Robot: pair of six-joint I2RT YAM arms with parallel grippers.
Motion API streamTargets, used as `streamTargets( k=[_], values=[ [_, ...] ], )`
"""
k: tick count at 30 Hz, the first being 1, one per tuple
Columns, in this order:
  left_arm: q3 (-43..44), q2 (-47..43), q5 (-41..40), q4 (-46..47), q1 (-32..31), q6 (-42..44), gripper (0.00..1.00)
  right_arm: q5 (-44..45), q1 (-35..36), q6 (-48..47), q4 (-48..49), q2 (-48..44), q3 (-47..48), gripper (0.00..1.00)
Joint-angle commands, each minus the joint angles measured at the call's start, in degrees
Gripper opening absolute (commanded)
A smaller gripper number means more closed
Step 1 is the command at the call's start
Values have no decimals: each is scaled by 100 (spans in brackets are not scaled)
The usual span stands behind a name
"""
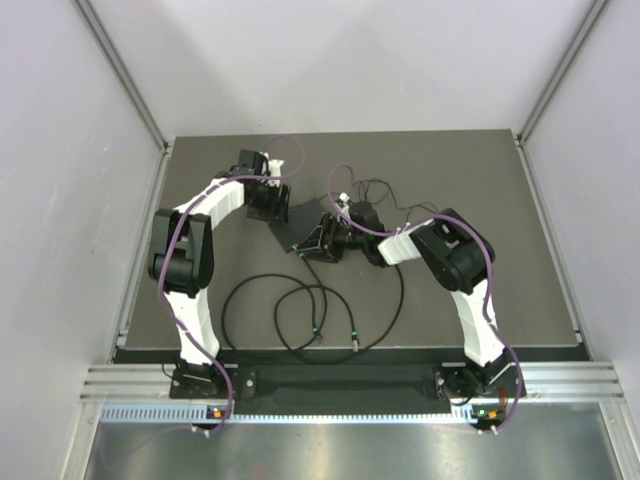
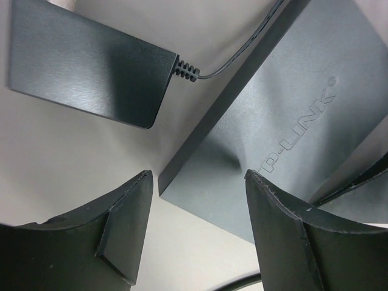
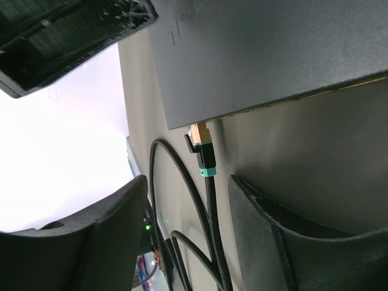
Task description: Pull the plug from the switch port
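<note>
The switch (image 1: 297, 228) lies flat at mid-table; it is a matte-black box with TP-LINK lettering (image 2: 297, 115). In the right wrist view its narrow edge (image 3: 273, 103) carries the plug (image 3: 204, 150), gold-tipped with a teal collar, whose tip meets the port. A braided black cable (image 3: 212, 224) runs back from it between my fingers. My right gripper (image 3: 185, 182) is open, its tips just short of the plug and holding nothing. My left gripper (image 2: 197, 176) is open over the switch's left corner, one finger (image 2: 276, 224) above the lid, not clamped. From above, the left gripper (image 1: 272, 202) and right gripper (image 1: 322, 240) flank the switch.
A black power adapter (image 2: 85, 66) with a thin lead lies beside the switch. Loops of black cable (image 1: 300, 310) spread over the near half of the dark mat. White walls with metal rails enclose the table on three sides.
</note>
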Motion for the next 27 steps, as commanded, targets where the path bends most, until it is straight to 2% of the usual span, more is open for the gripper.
streamTargets(
  k=[1,11,18,27],
  values=[
    [-136,156,126,-2,13,122,67,189,129,-104,-283,69,-74,56],
    [-181,226,66,-46,-31,43,63,23,190,-139,-468,332,330,48],
    [-198,270,-4,-107,-145,-1,59,251,208,-130,-565,403,445,43],
    [-225,331,-49,-125,-198,-10,57,269,199,502,-29,623,296,38]
  ],
)
